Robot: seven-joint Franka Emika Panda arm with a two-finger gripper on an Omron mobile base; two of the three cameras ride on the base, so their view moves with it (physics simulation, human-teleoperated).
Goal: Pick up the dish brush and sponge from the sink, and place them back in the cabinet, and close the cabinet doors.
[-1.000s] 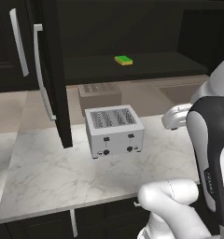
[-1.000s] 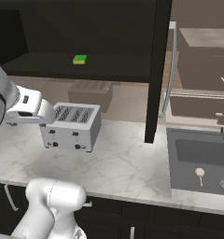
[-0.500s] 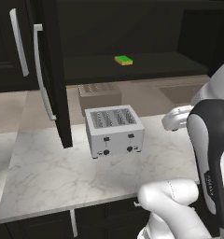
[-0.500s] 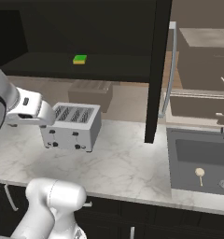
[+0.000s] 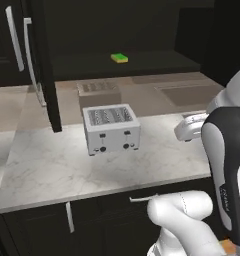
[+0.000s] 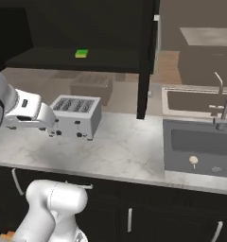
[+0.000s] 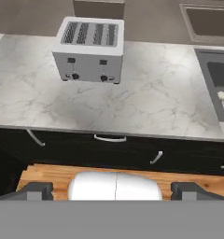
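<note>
Fingers (image 7: 112, 189): tips set wide apart, released, nothing between them; held above table (image 7: 146, 112), well clear of all items. Toaster (image 7: 89, 49) upright on table. Sponge (image 6: 81, 54) flat on cabinet (image 6: 49, 59) shelf. Cabinet doors (image 5: 42, 65) stand open. Dish brush (image 6: 194, 160) lies in sink (image 6: 181, 142), head near front wall; also visible in hand view (image 7: 221, 97).

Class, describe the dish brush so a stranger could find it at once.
Start at the dark grey sink set in the marble counter. Inside the basin lies the dish brush, with a round cream-white head and a thin pale stick handle, the only loose thing in it.
</note>
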